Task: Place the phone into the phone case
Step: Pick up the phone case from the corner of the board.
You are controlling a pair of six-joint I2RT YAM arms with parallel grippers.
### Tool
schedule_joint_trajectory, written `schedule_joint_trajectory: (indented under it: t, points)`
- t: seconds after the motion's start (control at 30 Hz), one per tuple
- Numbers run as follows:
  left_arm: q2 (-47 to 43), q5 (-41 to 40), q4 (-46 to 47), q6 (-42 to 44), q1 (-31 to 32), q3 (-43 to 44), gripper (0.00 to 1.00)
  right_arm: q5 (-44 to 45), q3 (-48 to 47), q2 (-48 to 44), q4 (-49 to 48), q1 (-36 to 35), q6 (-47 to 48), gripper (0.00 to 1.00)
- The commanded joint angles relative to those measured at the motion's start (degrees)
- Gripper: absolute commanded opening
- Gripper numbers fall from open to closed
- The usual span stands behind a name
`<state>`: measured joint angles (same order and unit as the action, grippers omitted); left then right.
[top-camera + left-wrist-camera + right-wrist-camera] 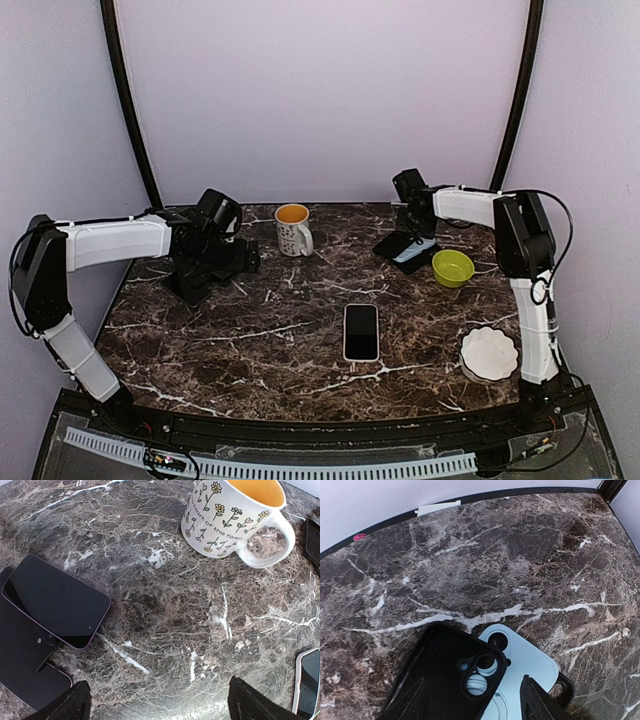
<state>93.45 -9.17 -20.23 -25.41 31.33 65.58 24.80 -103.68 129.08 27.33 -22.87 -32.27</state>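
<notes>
A dark phone with a purple rim point(55, 600) lies screen up on flat black cases point(20, 650) at the table's left. My left gripper point(159, 682) point(225, 263) hovers open beside it over bare marble. A second phone with a pale rim point(361, 332) point(307, 680) lies at mid-table. At the back right a black phone case point(440, 680) point(395, 243) leans on a light blue case point(530, 665). My right gripper point(474, 679) point(412, 238) is down over them. One finger point(540, 705) is over the blue case, the other dark against the black case, so its hold is unclear.
A flowered mug with an orange inside point(293, 228) point(235, 515) stands at the back centre. A green bowl point(453, 267) sits right of the cases and a white dish point(489, 352) near the front right. Another black case point(565, 690) peeks from under the blue one.
</notes>
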Motion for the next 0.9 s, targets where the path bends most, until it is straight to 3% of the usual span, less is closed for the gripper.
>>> schedule_joint_trajectory:
  t: [0.0, 0.23, 0.4, 0.5, 0.87]
  points:
    - [-0.09, 0.43, -0.89, 3.29, -0.69, 1.63, 0.98, 4.82, -3.82, 2.68, 4.86, -0.25, -2.54, 0.59]
    - [-0.97, 1.09, -0.63, 6.57, -0.87, 2.12, 0.98, 2.82, -1.16, 4.55, 5.01, -0.35, -4.29, 0.40]
    - [-1.77, 0.73, -0.67, 8.18, -1.24, 1.90, 0.98, 2.40, -0.33, 4.24, 5.01, -0.37, -4.82, 0.12]
    - [-2.31, 0.55, -0.73, 8.92, -1.40, 1.76, 0.98, 3.28, -0.83, 3.78, 5.12, -0.29, -5.03, 0.01]
    - [-6.11, 0.51, -0.55, 11.21, -1.85, 0.11, 0.98, 7.74, -6.55, -1.83, 7.39, -2.84, -3.48, 0.00]
